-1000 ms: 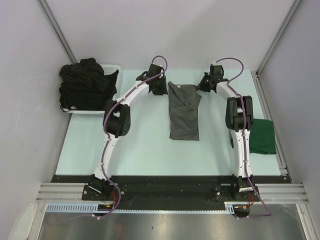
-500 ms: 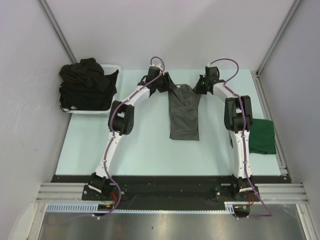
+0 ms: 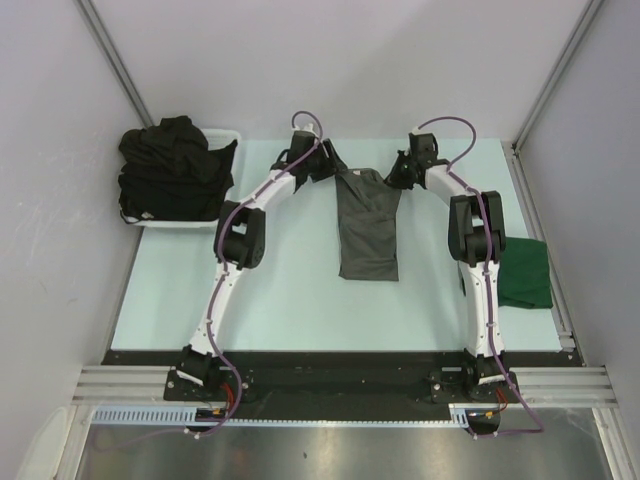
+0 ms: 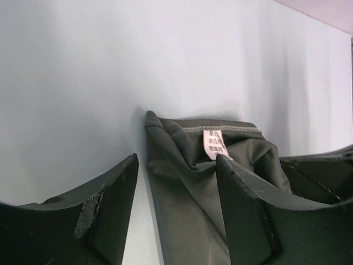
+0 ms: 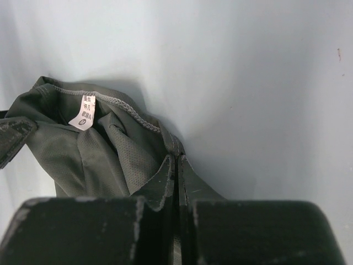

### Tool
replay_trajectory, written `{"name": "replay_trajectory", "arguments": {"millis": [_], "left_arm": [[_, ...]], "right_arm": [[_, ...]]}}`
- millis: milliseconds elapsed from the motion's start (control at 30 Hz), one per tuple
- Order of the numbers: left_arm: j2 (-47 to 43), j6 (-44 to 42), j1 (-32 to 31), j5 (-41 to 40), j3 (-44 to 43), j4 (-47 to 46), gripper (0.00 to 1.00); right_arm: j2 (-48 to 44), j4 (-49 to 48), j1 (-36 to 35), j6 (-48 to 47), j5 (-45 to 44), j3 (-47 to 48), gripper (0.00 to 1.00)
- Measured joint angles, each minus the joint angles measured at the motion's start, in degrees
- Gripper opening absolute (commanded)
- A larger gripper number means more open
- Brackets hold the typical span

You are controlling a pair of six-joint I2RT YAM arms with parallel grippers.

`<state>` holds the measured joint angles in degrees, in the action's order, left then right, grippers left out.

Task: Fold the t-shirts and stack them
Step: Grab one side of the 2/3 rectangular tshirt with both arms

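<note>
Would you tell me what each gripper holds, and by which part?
The right gripper pinches the grey t-shirt by its far right corner; the left gripper holds nothing.

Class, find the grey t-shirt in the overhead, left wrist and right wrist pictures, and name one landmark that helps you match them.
Top external: the grey t-shirt lies in the middle of the table, towards its far side.
Left wrist: lower centre, collar end uppermost.
Right wrist: lower left.
Shared landmark: the white neck label shows in both wrist views; overhead it is too small to tell.
</note>
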<state>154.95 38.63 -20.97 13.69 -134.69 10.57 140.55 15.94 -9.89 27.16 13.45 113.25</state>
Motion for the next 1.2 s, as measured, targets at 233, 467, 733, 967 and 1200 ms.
{"name": "replay_trajectory", "arguments": {"millis": [233, 467, 733, 967, 1200], "left_arm": [[0.0, 0.66, 0.79, -2.99, -0.22, 0.81, 0.58], [0.0, 1.79, 0.92, -4.15, -1.64, 2.45, 0.55], [0.02, 2.93, 0.9, -4.04, -1.81, 2.43, 0.56], [0.61, 3.65, 0.7, -3.19, -1.84, 2.47, 0.54], [1.03, 4.42, -0.02, -2.03, -1.84, 2.51, 0.39]], "right_arm": [[0.0, -0.02, -0.07, 0.0, 0.39, 0.0, 0.0], [0.0, -0.02, -0.04, 0.02, 0.79, 0.0, 0.0], [0.0, -0.04, 0.0, 0.22, 1.53, 0.0, 0.0], [0.0, -0.04, 0.0, 0.22, 2.05, 0.0, 0.0], [0.0, -0.04, -0.02, 0.22, 2.05, 0.0, 0.0]]}}
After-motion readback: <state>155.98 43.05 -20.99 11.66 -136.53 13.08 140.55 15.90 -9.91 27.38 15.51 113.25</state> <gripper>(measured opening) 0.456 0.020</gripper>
